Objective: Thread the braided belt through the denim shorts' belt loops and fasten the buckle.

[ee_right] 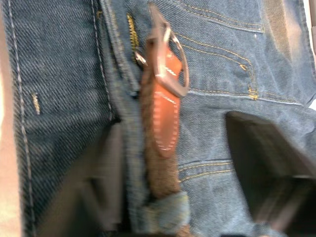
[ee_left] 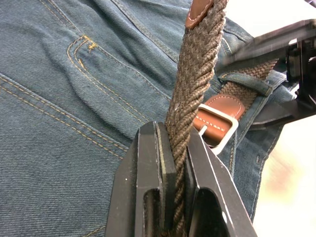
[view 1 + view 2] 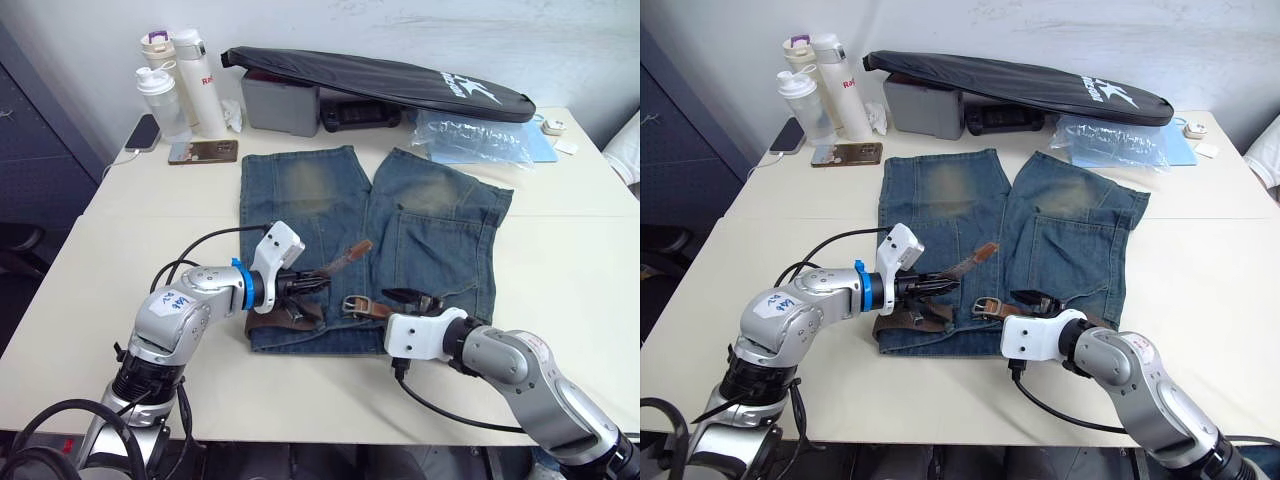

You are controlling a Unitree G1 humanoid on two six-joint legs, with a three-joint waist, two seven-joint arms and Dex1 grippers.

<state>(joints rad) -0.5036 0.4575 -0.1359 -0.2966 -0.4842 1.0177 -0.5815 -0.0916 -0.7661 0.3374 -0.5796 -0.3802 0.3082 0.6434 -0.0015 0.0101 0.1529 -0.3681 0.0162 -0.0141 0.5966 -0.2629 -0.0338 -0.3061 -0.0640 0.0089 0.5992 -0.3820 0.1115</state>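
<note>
The denim shorts point(image 3: 330, 200) lie flat on the table with the waistband toward me. My left gripper point(image 3: 315, 285) is shut on the braided belt point(image 2: 190, 98) above the waistband. The belt's tan tip point(image 3: 355, 250) rises away from the fingers. The buckle point(image 3: 355, 303) with its tan leather end point(image 1: 165, 113) lies on the waistband between the two grippers. My right gripper point(image 3: 412, 298) stands open just right of the buckle, its fingers point(image 1: 266, 163) on either side of the belt. A belt loop point(image 1: 165, 210) wraps the belt close to them.
Several bottles point(image 3: 165, 100) and a phone point(image 3: 203, 151) stand at the table's back left. A long black bag point(image 3: 400, 85) lies over a grey box point(image 3: 280, 100) at the back, beside a clear plastic bag point(image 3: 470, 140). The table's front edge point(image 3: 330, 435) is close.
</note>
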